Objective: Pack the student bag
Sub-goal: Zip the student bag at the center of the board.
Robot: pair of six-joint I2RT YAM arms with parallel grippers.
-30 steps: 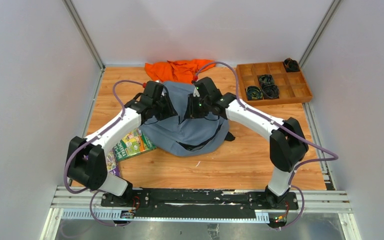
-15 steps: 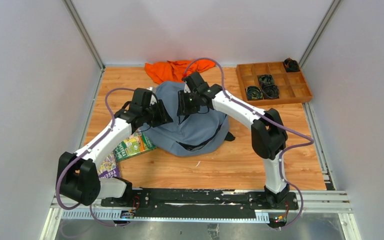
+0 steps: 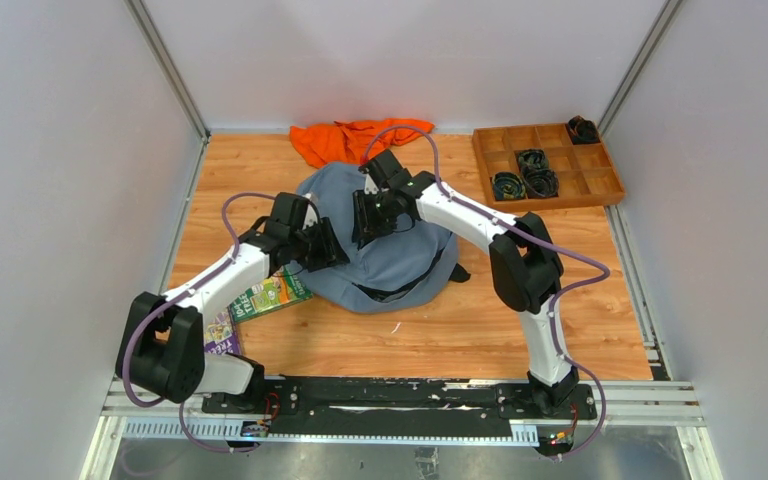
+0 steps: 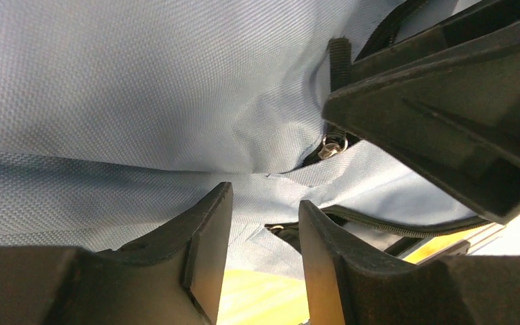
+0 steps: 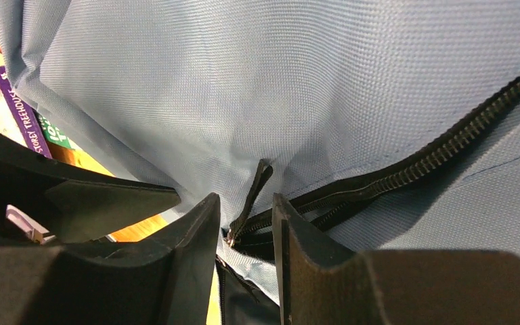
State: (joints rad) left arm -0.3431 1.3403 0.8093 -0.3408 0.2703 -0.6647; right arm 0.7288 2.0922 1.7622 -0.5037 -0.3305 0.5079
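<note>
Setting: wood-grain worktop (image 3: pixel 520 330) between plain white walls.
Bag: the student bag (image 3: pixel 390 255) lies slumped at mid-worktop, both arms bent over it.
Right gripper (image 5: pixel 247 206): jaws apart astride the zipper pull (image 5: pixel 257 179) and not pinching it, seemingly placed to work the zipper (image 5: pixel 447 152).
Left gripper (image 4: pixel 264 203): jaws apart at a fabric fold with nothing clamped, likely there to steady the bag.
Around: books (image 3: pixel 265 293) at the bag's left edge, not yet packed. An orange cloth (image 3: pixel 345 140) lies behind, and a wooden tray (image 3: pixel 560 198) sits far right.
</note>
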